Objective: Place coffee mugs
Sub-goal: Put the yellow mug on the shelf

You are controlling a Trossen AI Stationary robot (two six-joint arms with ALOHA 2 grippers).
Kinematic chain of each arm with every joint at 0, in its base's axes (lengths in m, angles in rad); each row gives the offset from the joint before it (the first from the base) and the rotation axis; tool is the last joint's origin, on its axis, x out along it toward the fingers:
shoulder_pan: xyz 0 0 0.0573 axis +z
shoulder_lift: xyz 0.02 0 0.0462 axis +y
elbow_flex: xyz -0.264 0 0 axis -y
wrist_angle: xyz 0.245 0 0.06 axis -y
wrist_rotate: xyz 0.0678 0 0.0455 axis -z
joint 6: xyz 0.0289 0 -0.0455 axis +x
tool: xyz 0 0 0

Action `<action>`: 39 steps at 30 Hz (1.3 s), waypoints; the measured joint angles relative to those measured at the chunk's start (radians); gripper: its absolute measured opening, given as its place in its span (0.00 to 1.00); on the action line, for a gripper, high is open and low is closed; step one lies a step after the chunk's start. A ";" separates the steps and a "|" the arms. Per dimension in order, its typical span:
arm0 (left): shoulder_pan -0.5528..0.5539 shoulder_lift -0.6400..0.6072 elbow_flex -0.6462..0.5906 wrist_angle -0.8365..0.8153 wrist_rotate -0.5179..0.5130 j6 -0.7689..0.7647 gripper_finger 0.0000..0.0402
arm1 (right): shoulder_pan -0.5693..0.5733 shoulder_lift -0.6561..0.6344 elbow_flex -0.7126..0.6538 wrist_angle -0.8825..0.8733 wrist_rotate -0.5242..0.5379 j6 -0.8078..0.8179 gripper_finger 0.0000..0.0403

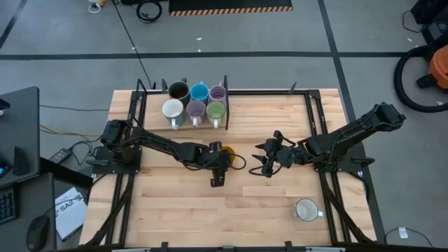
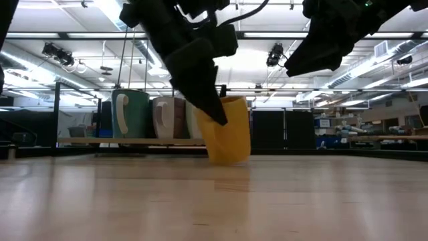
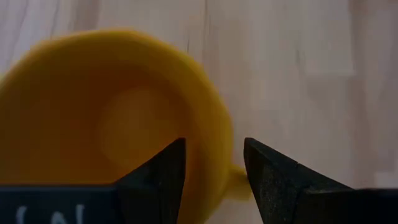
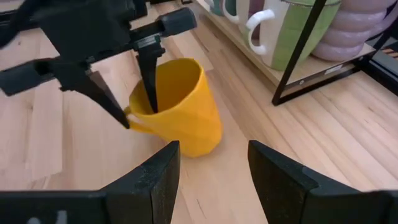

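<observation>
The orange mug [image 1: 225, 155] sits tilted at mid-table, also in the low view [image 2: 231, 130] and right wrist view [image 4: 180, 115]. My left gripper [image 1: 220, 161] is open around its rim. My right gripper [image 1: 264, 159] hovers open just to the right of it, touching nothing, its fingers [image 4: 155, 168] pointing at the mug. Six mugs stand in a rack [image 1: 225, 84] at the far edge: dark brown [image 1: 179, 91], blue [image 1: 199, 92], lilac [image 1: 218, 93], white [image 1: 173, 110], lilac [image 1: 196, 109], green [image 1: 215, 110]. Another white mug [image 1: 306, 210] stands near the right front. My left gripper straddles the orange mug's rim wall [image 3: 208, 155] beside the handle [image 4: 134, 121], one finger [image 4: 149, 74] inside and one [image 4: 106, 96] outside. The fingers come from above, slanting in from the table's left. The mug is tilted; its base touches the table.
The black-framed rack [image 4: 298, 68] stands on the table's far side behind the orange mug. Black frame rails [image 1: 318, 126] run along the table's left and right sides. Bare wood [image 1: 182, 203] lies in front of both grippers.
</observation>
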 joint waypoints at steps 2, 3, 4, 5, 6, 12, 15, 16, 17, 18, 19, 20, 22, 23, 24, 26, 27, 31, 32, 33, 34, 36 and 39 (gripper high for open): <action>-0.004 0.000 0.000 -0.008 -0.013 0.011 0.42 | 0.000 0.000 0.000 0.000 -0.003 -0.006 0.48; -0.005 0.000 0.000 -0.007 -0.026 0.025 0.42 | 0.000 0.000 0.000 0.001 -0.004 -0.016 0.48; -0.005 -0.003 0.000 -0.012 -0.040 0.042 0.42 | 0.000 0.000 0.000 0.006 -0.004 -0.026 0.48; -0.003 -0.007 0.000 -0.021 -0.053 0.063 0.42 | 0.000 0.000 0.000 0.013 -0.005 -0.035 0.48; 0.001 -0.008 0.000 -0.021 -0.061 0.083 0.42 | 0.000 0.000 0.000 0.024 -0.005 -0.043 0.48; 0.044 -0.009 0.000 -0.026 0.063 0.116 0.32 | 0.000 0.000 0.000 0.073 -0.057 -0.089 0.48; 0.053 -0.011 0.000 -0.047 0.073 0.180 0.28 | 0.000 0.000 0.000 0.074 -0.054 -0.098 0.48; 0.053 -0.013 0.000 -0.051 0.072 0.201 0.26 | 0.000 0.000 0.000 0.074 -0.054 -0.098 0.48; 0.053 -0.015 0.000 -0.047 0.073 0.223 0.25 | 0.000 0.000 0.000 0.074 -0.054 -0.098 0.48; 0.054 -0.015 0.002 -0.046 0.073 0.251 0.24 | 0.000 0.000 0.000 0.074 -0.054 -0.097 0.48; 0.055 -0.015 0.011 -0.062 0.073 0.279 0.23 | 0.000 0.000 0.000 0.074 -0.054 -0.097 0.48; 0.056 -0.015 0.024 -0.083 0.073 0.307 0.21 | 0.002 0.000 0.000 0.074 -0.053 -0.094 0.48; 0.058 -0.015 0.051 -0.114 0.074 0.379 0.18 | 0.005 0.000 0.000 0.074 -0.053 -0.083 0.48; 0.059 -0.015 0.064 -0.133 0.072 0.420 0.16 | 0.006 0.000 0.000 0.074 -0.054 -0.080 0.48; 0.059 -0.015 0.077 -0.162 0.077 0.456 0.14 | 0.007 0.000 0.000 0.074 -0.055 -0.078 0.48; 0.059 -0.014 0.108 -0.240 0.084 0.547 0.09 | 0.011 0.000 0.000 0.074 -0.057 -0.077 0.48; 0.059 -0.015 0.125 -0.262 0.086 0.585 0.08 | 0.013 0.000 0.000 0.074 -0.057 -0.076 0.48; 0.064 -0.017 0.137 -0.290 0.154 0.722 0.08 | 0.024 0.000 0.000 0.074 -0.058 -0.050 0.48; 0.064 -0.016 0.136 -0.305 0.187 0.749 0.08 | 0.027 0.000 0.000 0.074 -0.058 -0.044 0.48; 0.065 -0.016 0.135 -0.315 0.216 0.780 0.08 | 0.031 0.000 0.000 0.074 -0.058 -0.039 0.48; 0.067 -0.016 0.135 -0.317 0.240 0.816 0.08 | 0.035 0.000 0.000 0.074 -0.058 -0.033 0.48; 0.068 -0.016 0.135 -0.327 0.277 0.884 0.08 | 0.042 0.000 0.000 0.074 -0.058 -0.026 0.48; 0.069 -0.016 0.135 -0.361 0.318 0.963 0.08 | 0.051 0.000 0.000 0.074 -0.058 -0.024 0.48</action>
